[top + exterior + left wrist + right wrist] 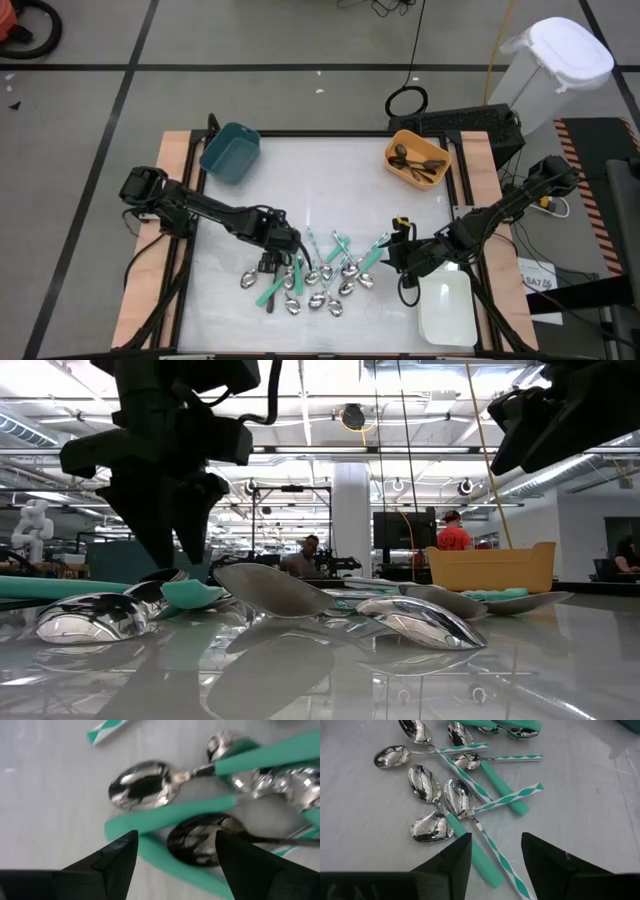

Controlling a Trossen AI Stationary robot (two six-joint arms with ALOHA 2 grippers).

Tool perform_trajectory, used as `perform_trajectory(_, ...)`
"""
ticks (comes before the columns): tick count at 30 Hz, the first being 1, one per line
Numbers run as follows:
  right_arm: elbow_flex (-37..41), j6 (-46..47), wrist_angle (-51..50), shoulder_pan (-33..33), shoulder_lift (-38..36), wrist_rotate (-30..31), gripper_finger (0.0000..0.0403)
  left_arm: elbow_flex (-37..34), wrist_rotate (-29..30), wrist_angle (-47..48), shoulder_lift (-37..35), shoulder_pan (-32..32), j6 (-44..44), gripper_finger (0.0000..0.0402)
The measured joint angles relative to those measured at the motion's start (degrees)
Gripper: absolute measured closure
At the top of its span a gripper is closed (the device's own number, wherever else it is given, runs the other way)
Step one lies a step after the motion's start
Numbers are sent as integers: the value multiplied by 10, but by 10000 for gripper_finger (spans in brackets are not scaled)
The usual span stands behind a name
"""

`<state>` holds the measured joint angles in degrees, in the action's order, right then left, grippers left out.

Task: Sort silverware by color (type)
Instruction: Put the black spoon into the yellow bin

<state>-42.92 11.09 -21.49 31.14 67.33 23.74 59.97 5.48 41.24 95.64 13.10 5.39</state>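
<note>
The silverware (322, 278) lies in a loose pile on the white table top near its front: shiny spoons, several with teal handles. My left gripper (272, 264) points down over the pile's left side, open. In the left wrist view my left gripper (175, 851) hovers above a shiny spoon bowl (200, 840) and a teal handle (170, 815). In the low view its fingertips (178, 560) hang just over the spoons. My right gripper (396, 250) waits open at the pile's right side, slanting down toward several teal-handled spoons (470, 795).
A teal bin (230, 152) stands at the far left. An orange bin (417, 160) at the far right holds dark utensils. A white bin (445, 308) sits at the near right, beside my right arm. People show in the room behind (453, 532).
</note>
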Motion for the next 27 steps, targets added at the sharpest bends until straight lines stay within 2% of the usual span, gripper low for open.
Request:
perform_trajectory(10,0,0,1,0,0,0,234,-29,-14,-15,0,0,6,141)
perform_trajectory(17,0,-3,1,0,0,0,234,-29,-35,-24,0,0,-5,198)
perform_trajectory(27,0,-3,3,0,0,0,234,-29,-35,-25,10,0,2,281)
